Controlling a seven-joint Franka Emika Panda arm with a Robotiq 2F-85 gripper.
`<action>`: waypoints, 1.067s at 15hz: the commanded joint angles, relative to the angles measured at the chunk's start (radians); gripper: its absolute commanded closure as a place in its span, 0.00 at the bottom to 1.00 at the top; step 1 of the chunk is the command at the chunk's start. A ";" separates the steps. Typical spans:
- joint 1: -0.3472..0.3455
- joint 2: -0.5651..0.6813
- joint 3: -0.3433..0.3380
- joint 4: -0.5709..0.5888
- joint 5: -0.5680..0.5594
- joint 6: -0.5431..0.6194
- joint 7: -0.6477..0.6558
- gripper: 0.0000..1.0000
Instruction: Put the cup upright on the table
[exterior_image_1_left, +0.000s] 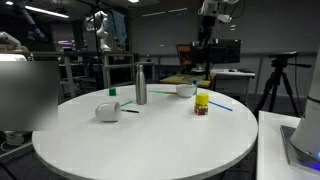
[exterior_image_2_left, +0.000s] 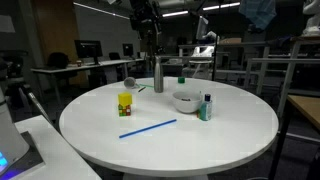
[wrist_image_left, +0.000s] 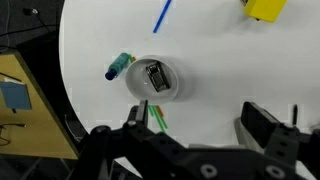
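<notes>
1. No part of the task looks done: the cup (exterior_image_1_left: 107, 111) lies on its side on the worktop (exterior_image_1_left: 150, 145), near the bottle (exterior_image_1_left: 140, 85).
2. The hand (wrist_image_left: 185, 125) hangs high above the bowl (wrist_image_left: 155, 78), spread wide and holding nothing.
3. Left to do, as I judge it: cross to the cup, descend, grip it, turn it upright and release.

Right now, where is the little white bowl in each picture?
In an exterior view: the white bowl is right of centre, toward the far edge of the table.
In an exterior view: it is right of centre, mid-table.
Wrist view: near the centre, seen from above.
Shared landmark: the yellow object, in all three.
</notes>
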 joint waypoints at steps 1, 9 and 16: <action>-0.007 0.001 0.007 0.002 0.004 -0.003 -0.002 0.00; -0.010 0.022 0.013 -0.009 0.016 0.031 0.050 0.00; -0.031 0.147 0.074 0.027 0.018 0.061 0.509 0.00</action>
